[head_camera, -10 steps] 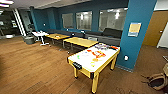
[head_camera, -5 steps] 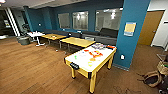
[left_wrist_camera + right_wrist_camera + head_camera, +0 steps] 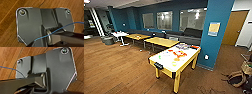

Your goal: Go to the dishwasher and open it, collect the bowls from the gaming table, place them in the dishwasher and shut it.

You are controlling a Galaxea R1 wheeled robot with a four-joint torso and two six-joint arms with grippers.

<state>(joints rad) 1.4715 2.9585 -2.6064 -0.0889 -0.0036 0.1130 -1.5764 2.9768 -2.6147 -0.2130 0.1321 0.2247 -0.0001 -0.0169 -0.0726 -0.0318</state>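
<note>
The gaming table (image 3: 164,64), white-topped with yellow edges and legs, stands in the middle of the head view on a wooden floor. Several small bright bowls lie spread on its top: a green one (image 3: 159,57), a red one (image 3: 170,50), an orange one (image 3: 177,59) and a yellow one (image 3: 174,63). Colourful board-game boxes (image 3: 182,46) sit at its far end. The dishwasher is out of view. Both wrist views look down past the robot's dark plate onto the wooden floor (image 3: 7,15).
A blue pillar (image 3: 215,32) rises just right of the table's far end. Yellow-wood tables (image 3: 161,41) and a small white table (image 3: 120,34) stand behind on the left, before a dark sofa (image 3: 189,35). Bags (image 3: 236,78) lie on the floor at right, near a wooden door (image 3: 233,27).
The whole head picture has shifted: the camera has moved, and the gaming table now sits slightly further left. Nothing on the table has moved.
</note>
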